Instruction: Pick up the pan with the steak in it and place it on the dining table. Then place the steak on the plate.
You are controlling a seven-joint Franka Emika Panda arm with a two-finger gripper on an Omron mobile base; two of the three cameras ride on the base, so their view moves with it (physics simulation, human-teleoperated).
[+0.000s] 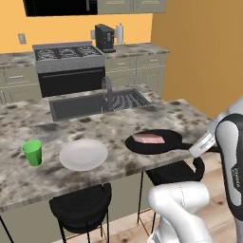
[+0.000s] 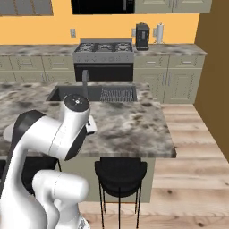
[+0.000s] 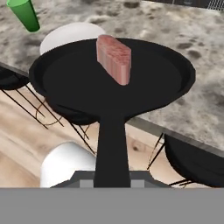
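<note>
The pan [image 1: 154, 141] is held up above the near edge of the dining table [image 1: 118, 126], its round black body over the granite top and its long handle reaching out past the counter edge toward the robot. In the hand view the pan [image 3: 111, 81] spans the middle of the frame, part of it overhanging the table edge [image 3: 201, 100], with the handle running straight down toward the camera. The steak [image 1: 148, 138] lies flat inside the pan; in the hand view the steak [image 3: 114, 58] is at the far centre of the pan's base.

The gripper [image 1: 201, 146] is at the outer end of the handle, off the right of the pan and beyond the table's edge. Its fingertips are hidden at the bottom of the hand view, where the handle disappears between them. The jaws are drawn in partway, pinched on the pan's handle.

The forearm comes up from the lower right of the left base view and bends down to the handle, hand pointing roughly level toward the pan. In the right base view the arm's elbow stands in front of the counter.

The plate [image 1: 83, 154] lies on the table left of the pan, apart from it. A green cup [image 1: 32, 152] stands left of the plate. Black stools [image 1: 80, 206] stand under the table's edge.
</note>
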